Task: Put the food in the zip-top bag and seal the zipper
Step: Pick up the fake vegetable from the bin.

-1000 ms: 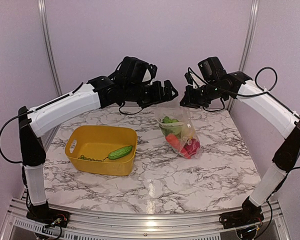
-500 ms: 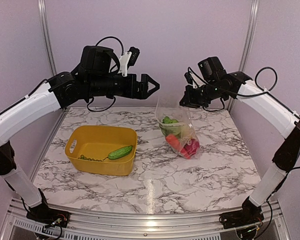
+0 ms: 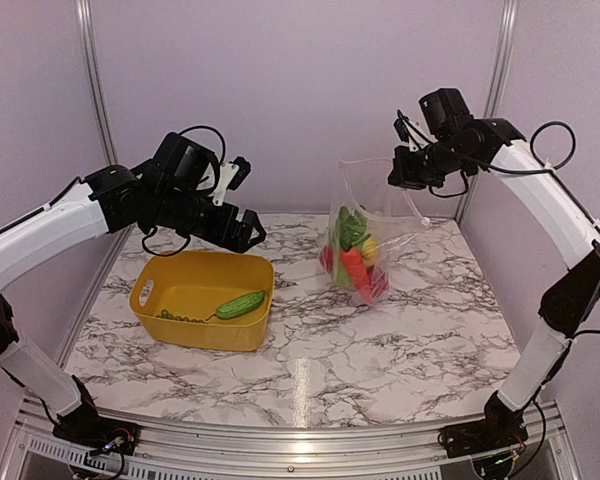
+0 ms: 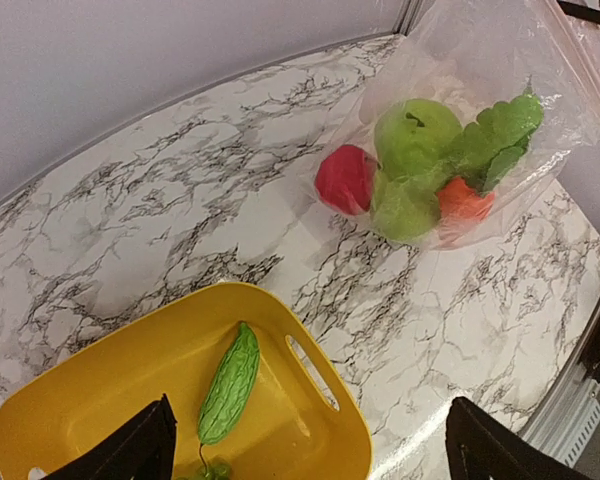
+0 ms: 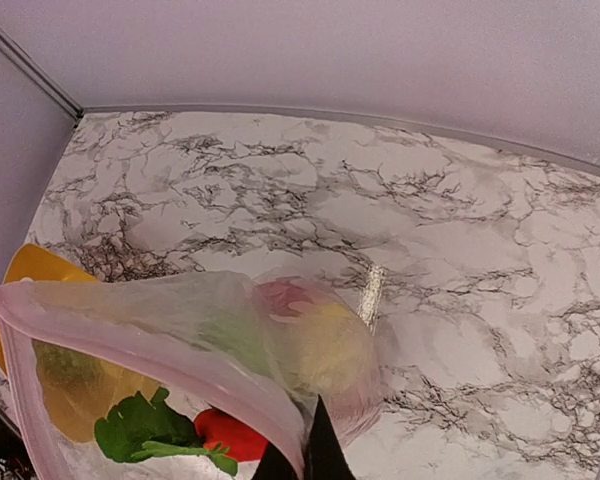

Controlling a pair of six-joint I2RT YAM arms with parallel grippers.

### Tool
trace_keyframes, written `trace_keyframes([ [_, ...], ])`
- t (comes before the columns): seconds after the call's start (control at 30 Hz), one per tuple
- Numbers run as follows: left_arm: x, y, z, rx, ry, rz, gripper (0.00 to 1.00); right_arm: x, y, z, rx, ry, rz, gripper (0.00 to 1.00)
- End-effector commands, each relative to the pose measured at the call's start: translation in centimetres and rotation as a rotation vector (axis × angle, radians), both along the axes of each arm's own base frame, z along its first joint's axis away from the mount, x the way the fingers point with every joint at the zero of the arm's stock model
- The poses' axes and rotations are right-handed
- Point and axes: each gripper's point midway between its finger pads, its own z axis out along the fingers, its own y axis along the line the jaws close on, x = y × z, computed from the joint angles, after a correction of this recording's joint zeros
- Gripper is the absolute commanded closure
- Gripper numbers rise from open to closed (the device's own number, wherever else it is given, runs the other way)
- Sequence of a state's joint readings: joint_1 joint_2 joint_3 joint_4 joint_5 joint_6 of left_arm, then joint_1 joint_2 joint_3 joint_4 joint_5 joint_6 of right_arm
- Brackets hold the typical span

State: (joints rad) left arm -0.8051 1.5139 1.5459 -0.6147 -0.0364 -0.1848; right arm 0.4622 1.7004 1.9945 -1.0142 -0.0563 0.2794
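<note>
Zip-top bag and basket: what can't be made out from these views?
Whether the zipper is sealed: too thin from above, cut off at right wrist view's edges.
Count of food in the zip-top bag: pieces overlap behind crinkled plastic.
What the green beads in the yellow basket are: tiny from above, cropped in left wrist view.

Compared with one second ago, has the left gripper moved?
Yes. The left gripper has swung left and down, away from the zip-top bag, toward the yellow basket's far edge.
</note>
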Motion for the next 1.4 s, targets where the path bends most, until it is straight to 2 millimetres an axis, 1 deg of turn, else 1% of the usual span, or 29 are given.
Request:
trace_keyframes([
  [0.0, -0.7, 3.2, -1.9, 0.094, 0.033, -0.018, 0.07, -2.1, 2.9, -2.1, -0.077, 0.051, 0.097, 1.0],
  [0.03, -0.8, 3.4, -2.6, 0.113, 0.042, -0.032, 0.08, -2.3, 3.4, -2.6, -0.075, 0.061, 0.11, 1.0],
  [0.1, -0.8, 3.6, -4.1, 0.156, 0.062, -0.046, 0.11, -2.5, 4.1, -2.5, -0.045, 0.058, 0.121, 1.0],
  [0.2, -1.2, 3.4, -7.2, 0.208, 0.14, -0.1, 0.18, -2.4, 4.6, -2.0, -0.015, 0.053, 0.131, 1.0],
  [0.27, -1.5, 3.4, -9.5, 0.242, 0.189, -0.127, 0.22, -2.3, 4.9, -2.1, -0.015, 0.06, 0.139, 1.0],
  [0.37, -1.3, 3.4, -11.8, 0.276, 0.233, -0.127, 0.28, -2.4, 5.1, -2.5, -0.011, 0.069, 0.147, 1.0],
  [0.5, -1.0, 2.5, -13.2, 0.289, 0.239, -0.182, 0.3, -2.9, 5.5, -3.0, 0.025, 0.087, 0.161, 1.0],
  [0.63, -0.3, 2.7, -14.9, 0.358, 0.256, -0.194, 0.3, -3.2, 5.4, -3.2, 0.025, 0.091, 0.164, 1.0],
  [0.77, 0.7, 3.0, -16.7, 0.445, 0.3, -0.174, 0.36, -3.5, 5.2, -2.9, 0.027, 0.089, 0.16, 1.0],
  [0.87, 1.2, 2.9, -17.3, 0.462, 0.303, -0.165, 0.37, -3.7, 5.0, -3.1, 0.034, 0.094, 0.153, 1.0],
  [0.93, 1.9, 3.2, -17.7, 0.492, 0.286, -0.148, 0.37, -3.9, 5.0, -3.3, 0.038, 0.1, 0.151, 1.0],
  [1.1, 2.9, 3.1, -19.4, 0.538, 0.272, -0.148, 0.38, -4.1, 4.7, -3.4, 0.037, 0.102, 0.142, 1.0],
  [1.3, 3.9, 2.1, -21.0, 0.538, 0.276, -0.149, 0.39, -4.0, 4.6, -3.4, 0.042, 0.1, 0.131, 1.0],
  [1.37, 4.4, 1.8, -21.1, 0.534, 0.27, -0.144, 0.39, -4.0, 4.7, -3.5, 0.045, 0.101, 0.13, 1.0],
])
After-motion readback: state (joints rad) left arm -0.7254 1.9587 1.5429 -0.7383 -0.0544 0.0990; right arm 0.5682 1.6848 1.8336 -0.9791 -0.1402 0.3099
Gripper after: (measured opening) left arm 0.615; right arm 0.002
